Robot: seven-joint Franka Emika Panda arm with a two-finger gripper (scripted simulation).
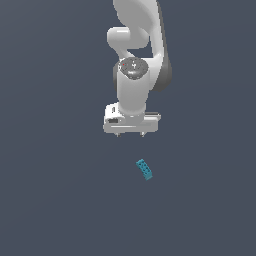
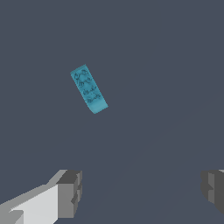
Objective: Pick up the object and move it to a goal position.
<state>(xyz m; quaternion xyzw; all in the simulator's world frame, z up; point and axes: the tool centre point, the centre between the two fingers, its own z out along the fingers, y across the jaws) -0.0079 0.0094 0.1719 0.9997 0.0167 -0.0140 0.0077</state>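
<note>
White claw point(image 1: 130, 134) wide open, empty, apart from small teal-blue studded rectangular brick point(image 1: 144, 169) lying skewed on dark tabletop point(image 1: 55, 200). Risk: misaligned descent, finger knocks brick aside.

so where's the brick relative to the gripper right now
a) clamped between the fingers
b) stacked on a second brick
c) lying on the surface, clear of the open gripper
c, the brick lies alone on the surface, apart from the gripper, whose fingers stand wide apart with nothing between them.
</note>
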